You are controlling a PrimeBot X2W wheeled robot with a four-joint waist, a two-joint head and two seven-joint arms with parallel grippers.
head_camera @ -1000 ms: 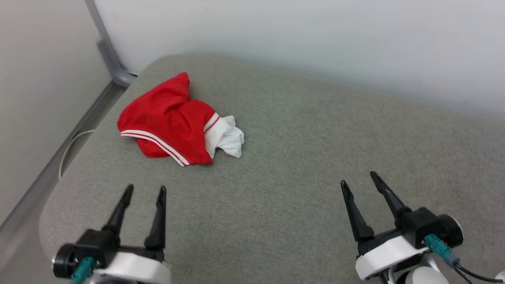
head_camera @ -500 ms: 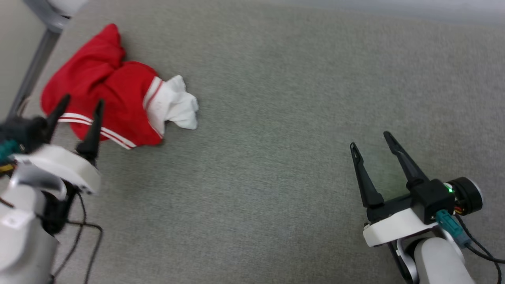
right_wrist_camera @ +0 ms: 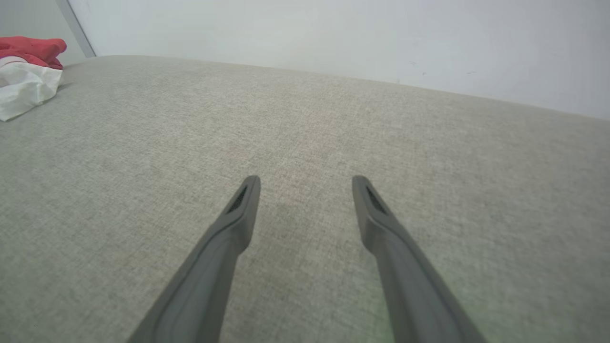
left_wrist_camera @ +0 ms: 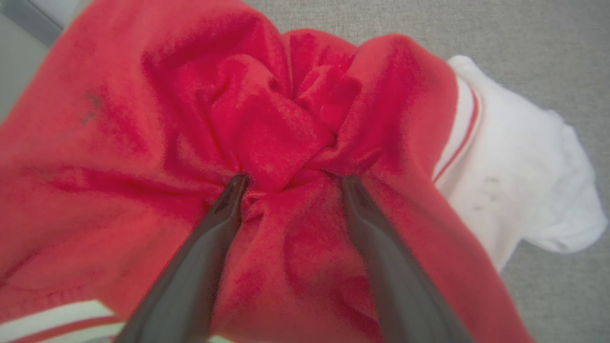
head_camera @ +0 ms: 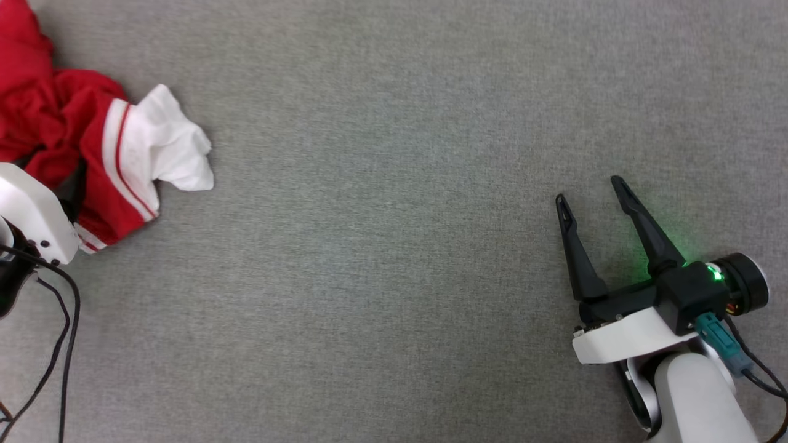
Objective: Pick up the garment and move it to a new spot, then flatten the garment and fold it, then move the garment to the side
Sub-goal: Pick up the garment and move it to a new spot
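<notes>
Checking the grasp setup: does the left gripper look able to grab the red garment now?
Probably yes: the left gripper is open, its tips straddling a bunched fold of the garment, with red cloth in between.

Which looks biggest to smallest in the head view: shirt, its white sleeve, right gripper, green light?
1. shirt, though cut off at the picture's edge.
2. right gripper; it is nearer the camera, so this rank is unsure.
3. white sleeve.
4. green light behind the gripper.
</notes>
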